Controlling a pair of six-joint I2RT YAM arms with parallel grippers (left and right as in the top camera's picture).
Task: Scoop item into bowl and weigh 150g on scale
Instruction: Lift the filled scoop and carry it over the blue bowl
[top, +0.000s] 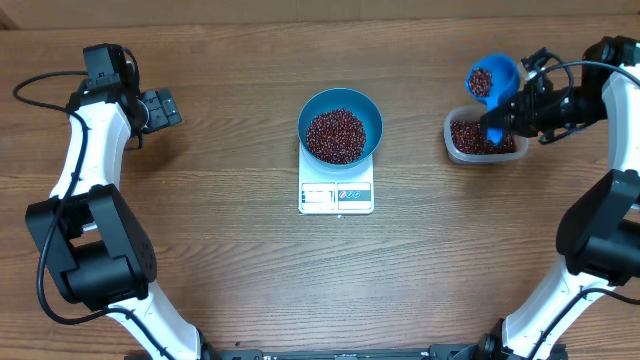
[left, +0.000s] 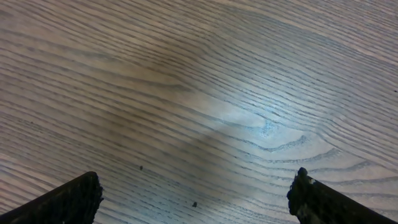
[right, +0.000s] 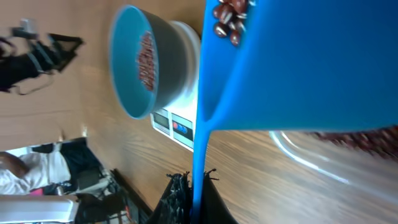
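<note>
The blue bowl is seen standing on the white scale at the middle of the counter, and a heap of red-brown beans is held inside it. The display panel of the scale is left showing at its near edge, in front of the bowl. At the right, a clear tub with more beans in it is set on the counter, well apart from the scale. The right claw is clenched on the handle of a small blue scoop, which is held over the far side of the tub and is loaded with beans. In the right wrist view the scoop is seen close up, a few beans at its rim, with the bowl and scale beyond it. The left claw is released, its fingers spread wide over bare wood at the far left, well apart from the bowl.
</note>
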